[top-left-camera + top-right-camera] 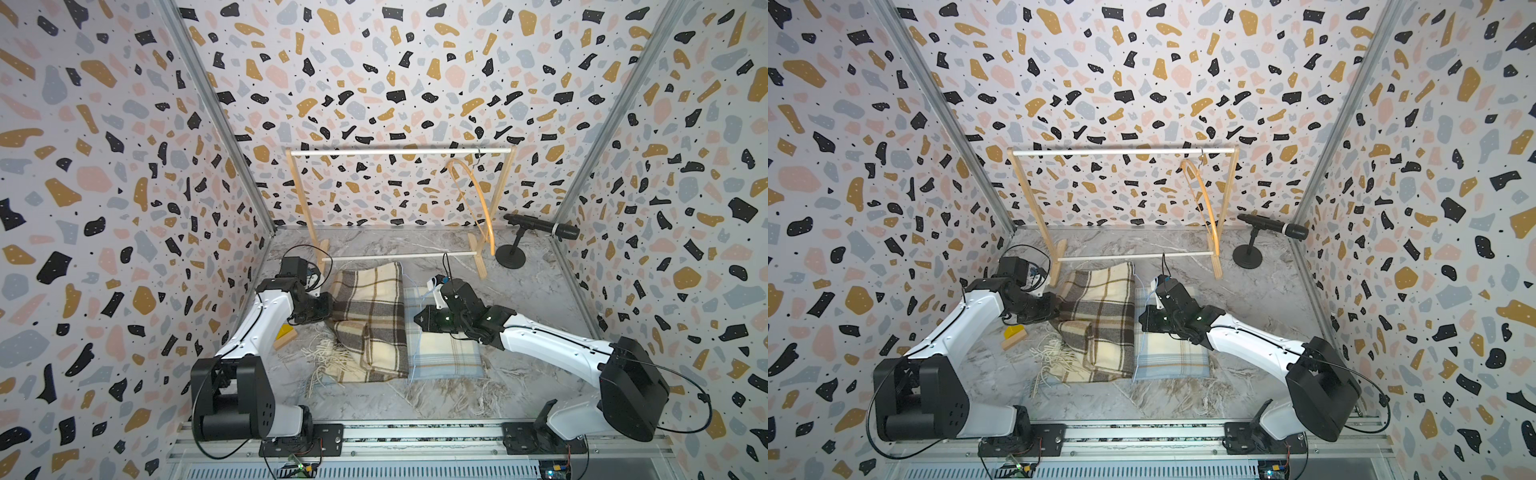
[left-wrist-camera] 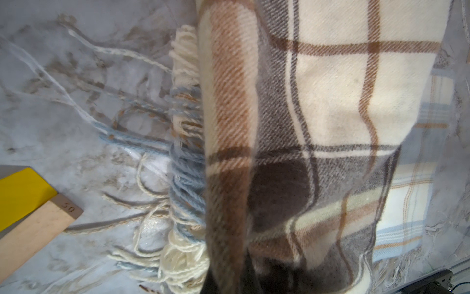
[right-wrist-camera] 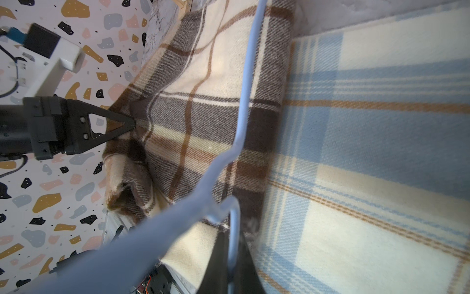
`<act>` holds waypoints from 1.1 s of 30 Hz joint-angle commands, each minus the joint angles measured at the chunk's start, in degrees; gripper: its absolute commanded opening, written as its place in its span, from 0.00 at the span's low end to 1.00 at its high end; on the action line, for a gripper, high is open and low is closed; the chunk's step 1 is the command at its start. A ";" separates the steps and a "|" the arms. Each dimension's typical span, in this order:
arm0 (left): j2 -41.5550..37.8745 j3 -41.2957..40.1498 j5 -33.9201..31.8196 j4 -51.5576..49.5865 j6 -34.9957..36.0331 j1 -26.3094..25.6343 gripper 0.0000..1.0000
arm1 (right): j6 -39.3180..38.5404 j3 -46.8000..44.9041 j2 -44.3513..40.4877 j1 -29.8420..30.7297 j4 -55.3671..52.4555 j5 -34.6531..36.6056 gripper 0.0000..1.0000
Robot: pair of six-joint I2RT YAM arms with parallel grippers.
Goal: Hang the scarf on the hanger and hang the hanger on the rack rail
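**A:** So where's the brown plaid scarf [image 1: 370, 316] at?

**B:** Middle of the table [image 1: 540, 299], a bit toward the left edge. It's folded, cream and brown checks, with the fringe [image 1: 328, 357] spilling toward the front. The left gripper [image 3: 133, 124] is clamped on its left edge and the cloth puckers there.

**A:** And the right gripper [image 3: 232, 234]?

**B:** Pinching a thin blue wire hanger [image 3: 244, 101], over where the brown scarf meets the blue plaid scarf [image 1: 444, 353].

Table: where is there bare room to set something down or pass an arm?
Bare table shows between the blue scarf, the rack and the microphone stand. A second strip runs between both scarves' near edges and the front rail. Crowded: the left, where the left gripper pinches the brown scarf beside its fringe and the yellow block.
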 commanded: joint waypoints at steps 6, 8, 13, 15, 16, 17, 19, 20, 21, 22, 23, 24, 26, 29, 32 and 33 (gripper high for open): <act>3.99 0.39 -0.13 1.86 0.65 1.30 0.03 | -1.21 2.01 -2.95 -0.38 -3.49 -0.13 0.00; 4.61 0.42 -0.30 1.79 0.69 1.38 0.03 | -1.01 2.50 -3.18 -0.34 -3.60 -0.43 0.00; 5.94 0.11 -0.26 0.91 0.44 1.52 0.04 | -0.61 4.31 -3.72 -0.47 -5.95 1.28 0.00; 5.26 -0.73 0.63 1.55 -0.52 1.47 0.03 | 0.92 4.32 -3.90 -0.53 -6.08 2.69 0.00; 4.68 -1.07 1.03 1.88 -1.08 1.47 0.02 | 1.68 4.25 -3.72 -0.61 -5.81 3.26 0.00; 4.01 -1.46 1.36 2.39 -1.64 1.48 0.01 | 2.34 4.24 -3.58 -0.60 -5.62 3.86 0.00; 2.37 -2.11 1.65 3.24 -2.54 1.51 0.00 | 3.47 4.46 -2.72 -0.68 -5.50 5.03 0.00; 1.74 -2.15 1.59 3.30 -2.84 1.52 0.00 | 3.95 4.62 -2.08 -0.75 -5.53 5.64 0.00; 1.04 -2.12 1.54 3.14 -2.88 1.51 0.00 | 4.15 4.99 -1.45 -0.84 -5.62 6.15 0.00; 0.35 -2.03 1.31 2.87 -2.89 1.50 0.00 | 4.32 5.39 -0.64 -0.92 -5.86 6.57 0.00; -0.29 -1.99 1.05 2.58 -2.87 1.52 0.00 | 4.54 5.82 -0.02 -1.06 -6.37 6.94 0.00; -0.86 -1.99 0.67 2.24 -2.93 1.52 0.00 | 4.73 5.91 0.68 -1.28 -6.44 7.31 0.00; -2.38 -2.34 -0.04 1.82 -2.85 1.52 0.00 | 5.43 5.72 1.49 -1.62 -6.91 8.47 0.00; -4.67 -3.37 -1.47 1.78 -3.50 1.60 0.00 | 5.72 5.29 2.11 -2.19 -7.67 9.36 0.00; -6.87 -4.78 -1.53 2.38 -4.79 1.67 0.00 | 5.22 4.53 1.32 -2.42 -7.62 9.46 0.00; -7.24 -5.47 -0.89 2.77 -5.28 1.69 0.00 | 4.64 4.23 0.81 -2.44 -7.14 9.46 0.00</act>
